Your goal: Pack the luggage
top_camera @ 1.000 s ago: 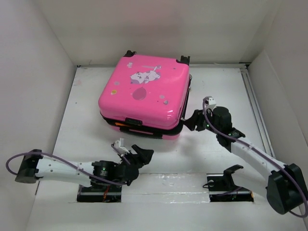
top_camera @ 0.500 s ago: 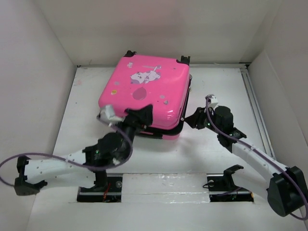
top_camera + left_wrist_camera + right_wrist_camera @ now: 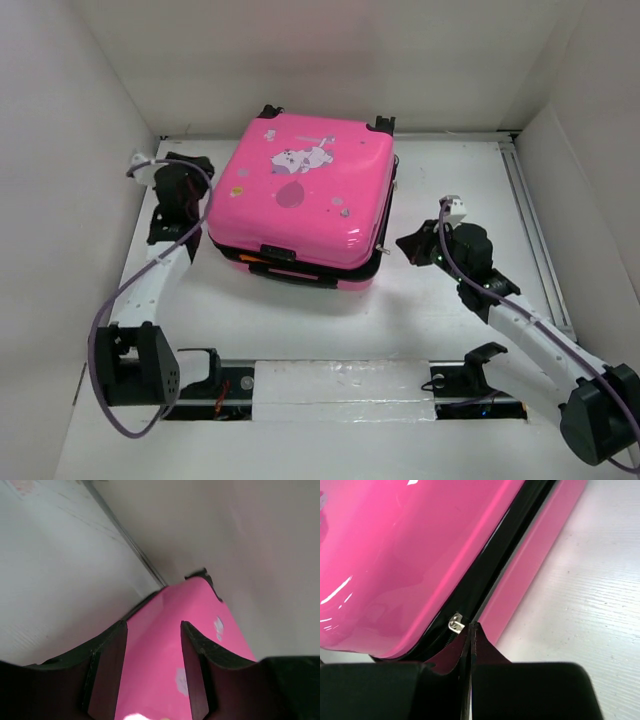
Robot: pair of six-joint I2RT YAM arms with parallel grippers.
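Here's the luggage [image 3: 300,195], lying flat on the white counter [image 3: 440,330] toward the back, printed shell up and lid down on its base. The arms flank it. The left fingers [image 3: 107,670] are partly open at the left side, with pink shell showing between them. That hand is still moving, not yet bracing the case. On the right, the action is at the seam. The right fingers [image 3: 452,655] are pressed together, their tips right at the small silver zipper pull [image 3: 455,624] on the black zipper band [image 3: 495,575]. I can't tell whether they actually grip it. My read is that zipping shut is the step in hand. The counter is smooth painted board, and plain white walls [image 3: 90,120] box it in on three sides.
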